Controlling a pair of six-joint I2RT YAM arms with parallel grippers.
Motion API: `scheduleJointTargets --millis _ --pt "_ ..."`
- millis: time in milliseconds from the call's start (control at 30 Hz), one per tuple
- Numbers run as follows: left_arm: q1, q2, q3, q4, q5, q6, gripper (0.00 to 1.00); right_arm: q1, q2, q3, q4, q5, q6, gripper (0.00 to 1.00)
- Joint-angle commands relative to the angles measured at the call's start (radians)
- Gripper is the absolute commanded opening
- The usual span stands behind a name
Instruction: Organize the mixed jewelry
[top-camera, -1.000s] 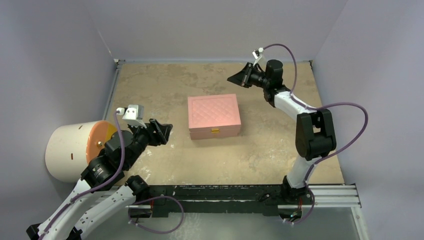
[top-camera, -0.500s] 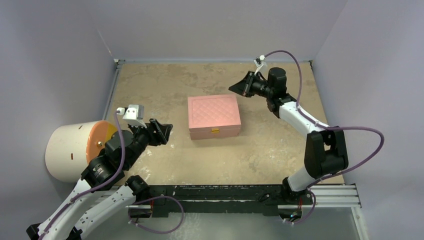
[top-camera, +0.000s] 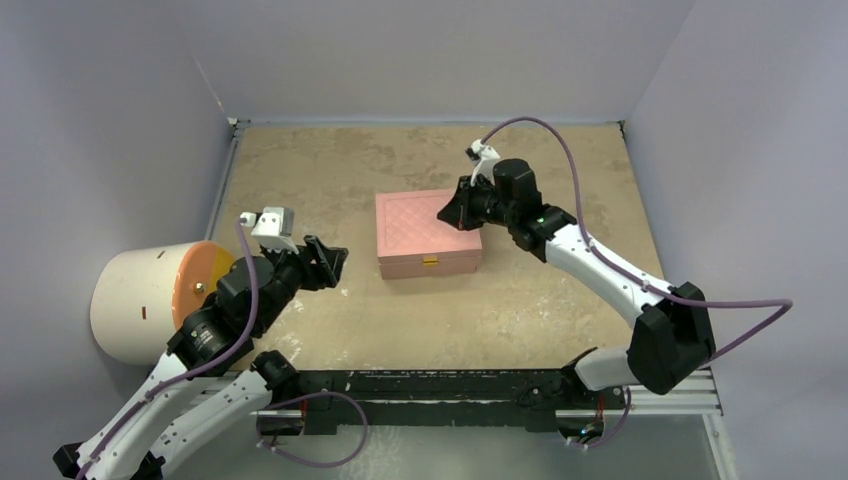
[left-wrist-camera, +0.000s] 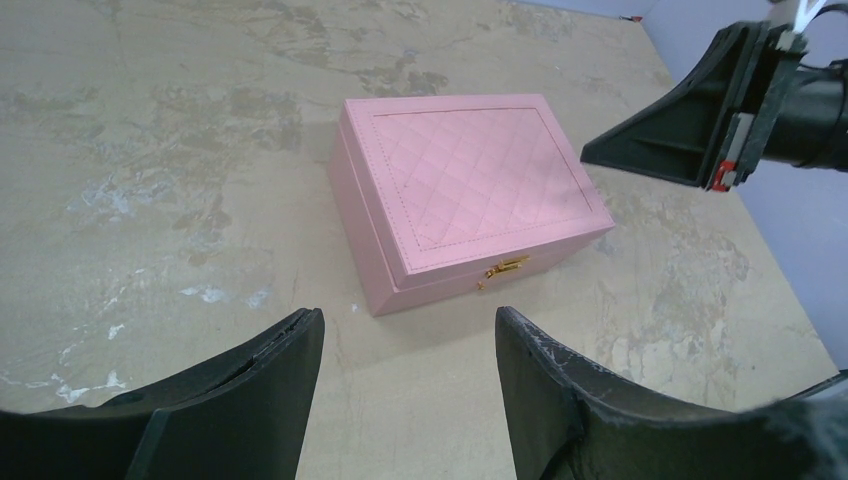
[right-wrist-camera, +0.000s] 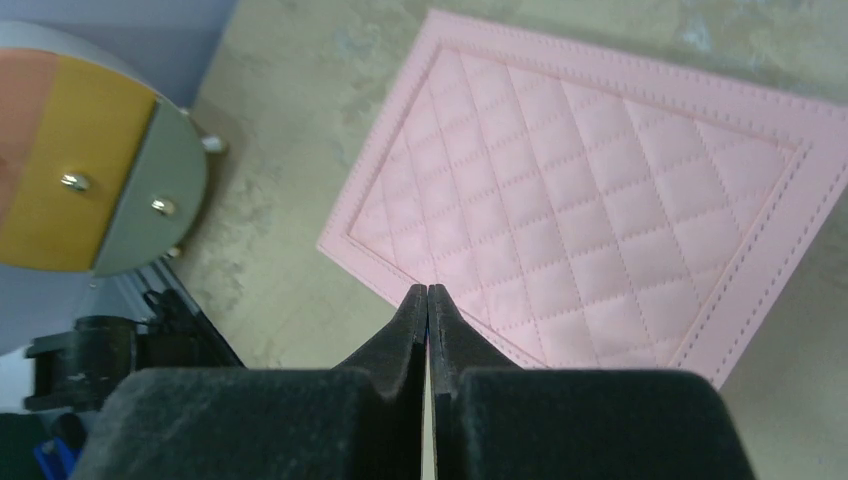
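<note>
No jewelry pieces show in any view. A pink quilted box (top-camera: 427, 233) with a gold clasp (top-camera: 430, 261) stands closed in the middle of the table; it also shows in the left wrist view (left-wrist-camera: 470, 190) and the right wrist view (right-wrist-camera: 590, 200). My right gripper (top-camera: 447, 212) is shut and empty, hovering above the box lid near its right rear corner; its fingertips (right-wrist-camera: 428, 293) press together over the lid. My left gripper (top-camera: 335, 262) is open and empty, left of the box, pointing at it (left-wrist-camera: 408, 335).
A white cylindrical organizer (top-camera: 150, 298) with an orange and yellow face and small knobs lies on its side at the table's left edge, beside my left arm; it also shows in the right wrist view (right-wrist-camera: 90, 170). Grey walls enclose the table.
My right arm has swung from the far right rear down and left, to above the box lid. My left arm has barely moved.
</note>
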Motion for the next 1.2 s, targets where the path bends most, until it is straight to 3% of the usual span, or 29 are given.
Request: scheduleJointTargets --millis 0,333,933,1167 --pt "0.01 0.004 0.016 0.02 0.002 -0.014 0.63 0.08 0.013 0.049 -0.163 0.176 -0.072 0.0" --pt "0.011 0.003 0.018 0.02 0.005 -0.012 0.63 0.211 0.108 0.114 -0.277 0.33 -0.11 0.0" --pt "0.012 -0.001 0.017 0.02 0.01 -0.009 0.63 0.239 0.181 0.159 -0.288 0.358 -0.106 0.0" --pt "0.012 -0.002 0.019 0.018 0.01 -0.009 0.63 0.261 0.193 0.106 -0.291 0.394 -0.093 0.0"
